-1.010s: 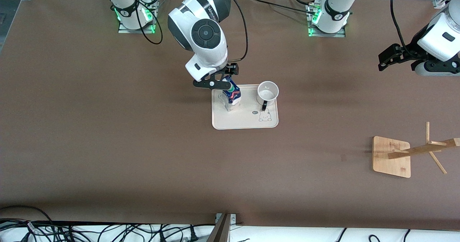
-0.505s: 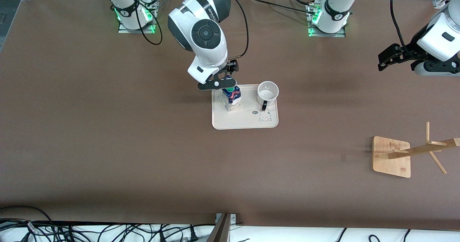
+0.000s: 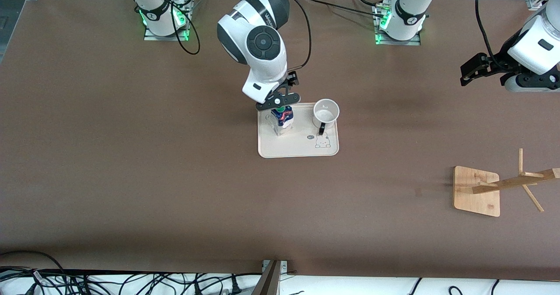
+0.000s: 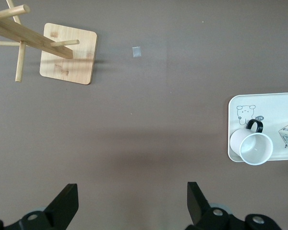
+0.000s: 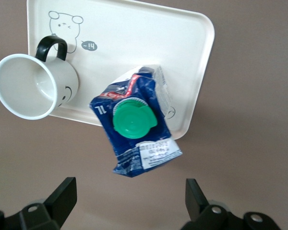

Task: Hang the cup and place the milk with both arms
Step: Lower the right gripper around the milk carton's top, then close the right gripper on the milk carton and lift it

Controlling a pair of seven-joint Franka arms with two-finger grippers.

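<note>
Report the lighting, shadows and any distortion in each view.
Front view: even overhead light, soft shadow beside the tray under the right gripper, and the wooden rack looks tipped over from perspective. Left wrist view: a broad faint shadow on the table, mug sharp. Right wrist view: the milk carton and mug lean outward, wide-angle stretch; no glare.

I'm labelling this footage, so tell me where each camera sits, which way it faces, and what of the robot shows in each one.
Front view: high across the table, facing both bases; shows both arms, the right gripper over the milk, the left gripper waiting toward the left arm's end.
Left wrist view: looks down at the wooden rack and table, open fingers showing.
Right wrist view: looks straight down on the milk's green cap, open fingers showing.
Shared: all three show the cup on the tray.
</note>
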